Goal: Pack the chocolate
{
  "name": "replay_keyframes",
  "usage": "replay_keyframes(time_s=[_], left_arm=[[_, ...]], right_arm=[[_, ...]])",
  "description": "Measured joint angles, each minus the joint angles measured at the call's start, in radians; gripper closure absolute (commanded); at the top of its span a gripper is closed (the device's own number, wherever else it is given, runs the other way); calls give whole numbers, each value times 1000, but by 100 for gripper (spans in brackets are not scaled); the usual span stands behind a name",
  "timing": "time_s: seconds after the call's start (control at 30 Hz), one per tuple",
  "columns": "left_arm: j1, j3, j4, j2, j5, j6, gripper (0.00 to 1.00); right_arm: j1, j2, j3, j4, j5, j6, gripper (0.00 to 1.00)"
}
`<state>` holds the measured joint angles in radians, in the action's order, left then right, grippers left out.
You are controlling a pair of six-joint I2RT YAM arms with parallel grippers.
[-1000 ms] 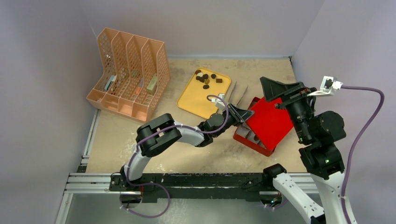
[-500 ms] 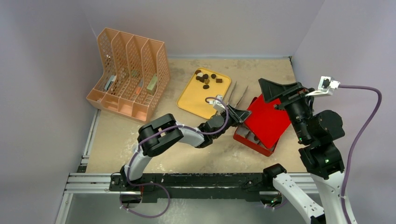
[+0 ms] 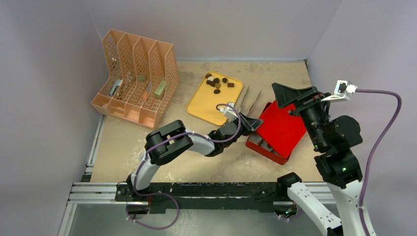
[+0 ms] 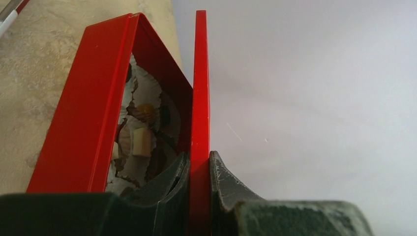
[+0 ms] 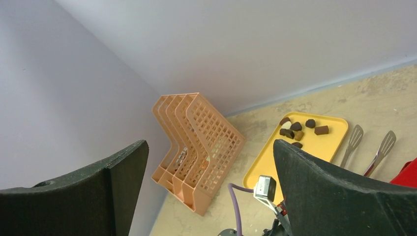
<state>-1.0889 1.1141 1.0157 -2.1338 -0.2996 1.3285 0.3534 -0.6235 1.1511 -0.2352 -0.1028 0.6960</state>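
Chocolate sits in two places. On the far left of the tabletop stands an orange rack. Next to it, most pieces lie in a little heap at the far end of the yellow tray. One pair of tongs lies just beside the tray. Then comes our left hand. It is pinched tight on the edge of the red lid and holds it up off the red box. Inside the box we see a few pieces tucked in white paper cups. On the right, our right hand hangs up high, spread wide, holding nothing.

What could go wrong? We think the lid might slip, since we only pinch its thin edge. Then it could drop shut. If we pull too hard, the box could tip and spill the pieces.

Since a second ago, little is different. Our left hand and the lid have slid a tiny bit toward the tray. The heap on the tray looks the same.
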Motion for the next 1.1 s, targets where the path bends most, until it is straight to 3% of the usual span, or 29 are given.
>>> replay_keyframes(time_s=[0.43, 0.83, 1.1], left_arm=[[-24, -67, -64, 0, -1, 14, 81], [-24, -109, -108, 52, -22, -1, 64], [-24, -138, -167, 106, -51, -7, 67]], right_arm=[[0, -13, -18, 1, 0, 0, 1], [0, -39, -34, -51, -11, -11, 1], [0, -77, -41, -128, -23, -18, 1]])
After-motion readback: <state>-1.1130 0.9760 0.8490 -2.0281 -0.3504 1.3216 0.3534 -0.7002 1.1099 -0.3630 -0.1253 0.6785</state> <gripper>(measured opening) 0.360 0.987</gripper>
